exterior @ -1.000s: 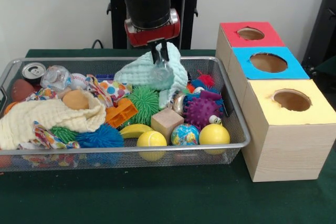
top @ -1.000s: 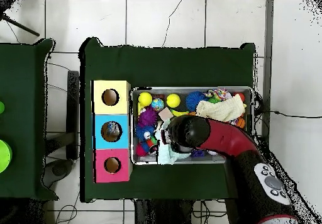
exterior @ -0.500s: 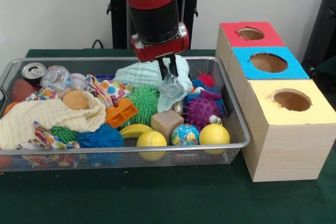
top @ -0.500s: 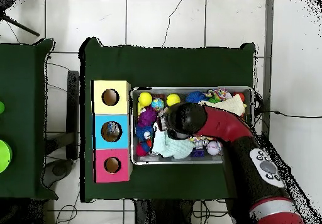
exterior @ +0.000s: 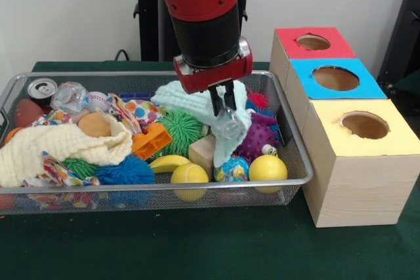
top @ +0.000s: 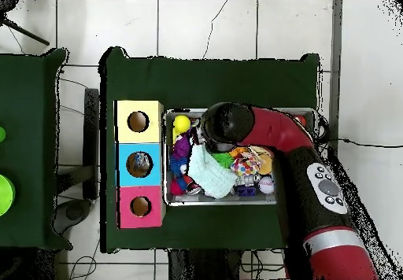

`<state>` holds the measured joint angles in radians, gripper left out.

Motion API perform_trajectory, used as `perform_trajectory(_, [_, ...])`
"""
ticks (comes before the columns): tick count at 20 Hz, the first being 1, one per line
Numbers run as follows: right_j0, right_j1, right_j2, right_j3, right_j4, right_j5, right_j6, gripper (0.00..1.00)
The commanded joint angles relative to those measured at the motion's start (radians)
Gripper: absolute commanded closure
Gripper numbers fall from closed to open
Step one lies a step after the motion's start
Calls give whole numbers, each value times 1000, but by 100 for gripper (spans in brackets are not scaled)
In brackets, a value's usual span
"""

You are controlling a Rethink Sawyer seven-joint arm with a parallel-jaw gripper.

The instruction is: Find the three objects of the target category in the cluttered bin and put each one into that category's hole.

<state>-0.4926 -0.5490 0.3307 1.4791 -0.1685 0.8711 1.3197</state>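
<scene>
Crammed with toys, wire bin (exterior: 298, 178)

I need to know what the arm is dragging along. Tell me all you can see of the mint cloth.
The mint cloth is a pale green, waffle-textured fabric, crumpled and draped over toys in the wire bin. One corner hangs down past the wooden block. The gripper sits at its front, shut on a clear plastic item against the cloth. Overhead it lies beside the arm.
</scene>
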Motion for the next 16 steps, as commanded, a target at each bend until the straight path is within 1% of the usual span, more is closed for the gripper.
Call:
perform_trajectory(1, [18,70,97,-182,-78,157,-183,100])
perform_trajectory(5, [25,94,116,-233,-105,203,-200,100])
perform_trajectory(9, [17,130,124,-273,-119,222,-208,100])
perform_trajectory(14, [-21,176,122,-317,-146,245,-234,100])
perform_trajectory(16, [-36,189,123,-322,-153,249,-241,100])
